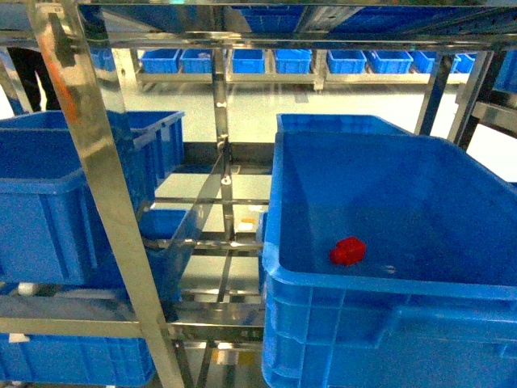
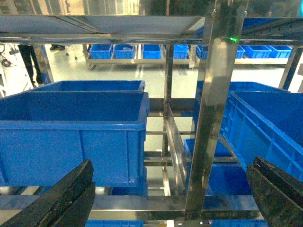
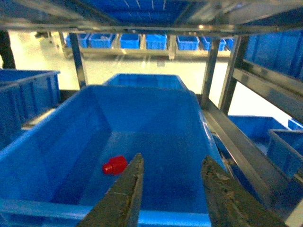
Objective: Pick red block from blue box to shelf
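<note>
The red block lies on its side on the floor of a dark blue ribbed crate that stands on a tier of the steel shelf. In the right wrist view the red block sits just left of and beyond my right gripper, which is partly open and closing, holds nothing and hovers over the crate's near rim. My left gripper is wide open with nothing in it, facing a shelf upright. Blue boxes are in view. Neither gripper shows in the head view.
Another dark blue crate stands on the left of the same tier, also seen as the crate. More crates sit behind and on the tier below. A far rack holds a row of blue crates. A steel rail runs right of the right gripper.
</note>
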